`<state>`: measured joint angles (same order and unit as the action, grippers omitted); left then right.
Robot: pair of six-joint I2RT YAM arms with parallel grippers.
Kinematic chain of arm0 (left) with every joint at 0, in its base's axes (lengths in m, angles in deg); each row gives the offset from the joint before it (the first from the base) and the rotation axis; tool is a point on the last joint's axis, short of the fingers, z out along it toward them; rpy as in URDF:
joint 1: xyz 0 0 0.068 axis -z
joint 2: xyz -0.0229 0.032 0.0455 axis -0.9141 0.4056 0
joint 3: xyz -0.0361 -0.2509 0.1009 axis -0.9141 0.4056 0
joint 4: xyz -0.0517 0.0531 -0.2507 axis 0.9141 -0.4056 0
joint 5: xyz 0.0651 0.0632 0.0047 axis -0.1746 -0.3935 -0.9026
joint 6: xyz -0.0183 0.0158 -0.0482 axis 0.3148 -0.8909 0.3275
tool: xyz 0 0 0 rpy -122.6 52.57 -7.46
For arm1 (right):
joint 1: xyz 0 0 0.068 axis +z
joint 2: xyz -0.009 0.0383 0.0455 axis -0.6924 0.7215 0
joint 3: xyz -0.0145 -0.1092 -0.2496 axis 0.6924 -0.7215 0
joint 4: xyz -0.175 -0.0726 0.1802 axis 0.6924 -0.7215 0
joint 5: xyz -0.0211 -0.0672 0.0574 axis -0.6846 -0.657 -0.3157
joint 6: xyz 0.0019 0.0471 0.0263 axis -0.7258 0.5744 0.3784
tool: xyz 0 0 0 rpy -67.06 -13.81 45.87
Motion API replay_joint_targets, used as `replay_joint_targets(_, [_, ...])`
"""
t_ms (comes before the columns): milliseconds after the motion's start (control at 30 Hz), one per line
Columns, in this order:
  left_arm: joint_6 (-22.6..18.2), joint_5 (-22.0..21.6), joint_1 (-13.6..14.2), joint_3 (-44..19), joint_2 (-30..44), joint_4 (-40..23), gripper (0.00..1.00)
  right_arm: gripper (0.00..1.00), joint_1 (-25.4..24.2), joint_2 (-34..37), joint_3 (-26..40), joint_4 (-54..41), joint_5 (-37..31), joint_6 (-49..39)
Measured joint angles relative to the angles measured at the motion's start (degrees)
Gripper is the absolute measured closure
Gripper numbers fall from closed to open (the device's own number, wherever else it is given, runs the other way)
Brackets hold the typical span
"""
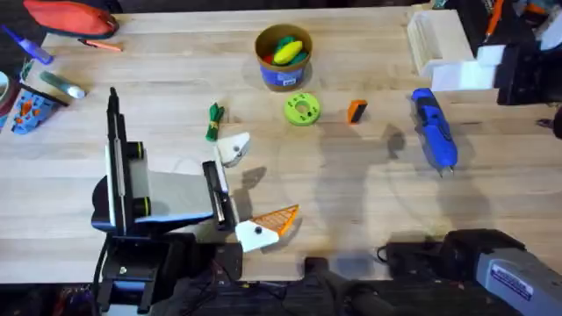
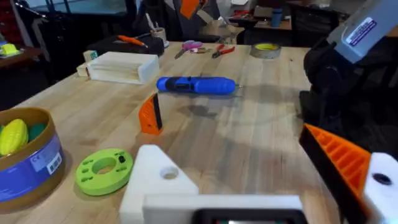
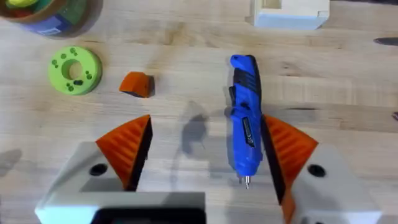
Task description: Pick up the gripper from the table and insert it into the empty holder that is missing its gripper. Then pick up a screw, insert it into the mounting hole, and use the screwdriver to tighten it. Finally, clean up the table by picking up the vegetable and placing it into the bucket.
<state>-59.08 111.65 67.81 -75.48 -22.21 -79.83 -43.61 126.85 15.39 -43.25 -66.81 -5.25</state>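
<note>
The small orange gripper block [image 1: 356, 111] [image 2: 150, 114] [image 3: 137, 84] lies on the table right of a lime-green disc [image 1: 301, 110]. The white holder [image 1: 233, 149] [image 2: 155, 177] has no orange pad and forms one side of my left gripper [image 1: 263, 180] [image 2: 230, 149], which is open; its other finger carries an orange ribbed pad. The blue screwdriver [image 1: 434, 130] [image 3: 245, 118] lies flat under my open right gripper [image 3: 205, 134], close to one pad. The dark-green vegetable [image 1: 213, 123] lies beside the holder. The bucket [image 1: 284, 57] stands behind the disc with toy food inside.
A pale rectangular box [image 1: 439, 44] sits at the back right. A red pouch [image 1: 70, 17] and blue items [image 1: 31, 110] lie at the far left. The right arm [image 1: 492, 263] looms dark at the lower right.
</note>
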Motion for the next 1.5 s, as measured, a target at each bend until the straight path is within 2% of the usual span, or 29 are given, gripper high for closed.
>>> replay_joint_targets(233, [0.04, -1.17, 0.0, 0.0, 0.0, 0.39, 0.015, 0.008, 0.0, 0.0, 0.0, 0.0, 0.0, 0.0])
replay_joint_targets(267, [2.11, -3.56, 0.0, 0.0, 0.0, 0.95, 0.015, 0.008, 0.0, 0.0, 0.0, 0.0, 0.0, 0.0])
replay_joint_targets(367, [4.4, -7.07, 0.0, 0.0, 0.01, 1.65, 0.015, 0.008, 0.0, 0.0, 0.0, 0.0, 0.0, 0.0])
replay_joint_targets(400, [5.53, -9.93, 0.0, 0.0, 0.0, 2.08, 0.015, 0.008, 0.0, 0.0, 0.0, 0.0, 0.0, 0.0])
replay_joint_targets(500, [6.2, -11.47, 0.0, 0.0, 0.01, 2.24, 0.015, 0.007, 0.0, 0.0, 0.0, 0.0, 0.0, 0.0])
replay_joint_targets(700, [7.41, -12.33, 0.0, 0.0, 0.0, 2.29, 0.015, 0.007, 0.0, 0.0, 0.0, 0.0, 0.0, 0.0])
replay_joint_targets(1500, [7.13, -10.65, 0.0, -0.02, 0.02, 1.93, 0.015, 0.008, 0.0, 0.0, 0.0, 0.0, 0.0, 0.0])
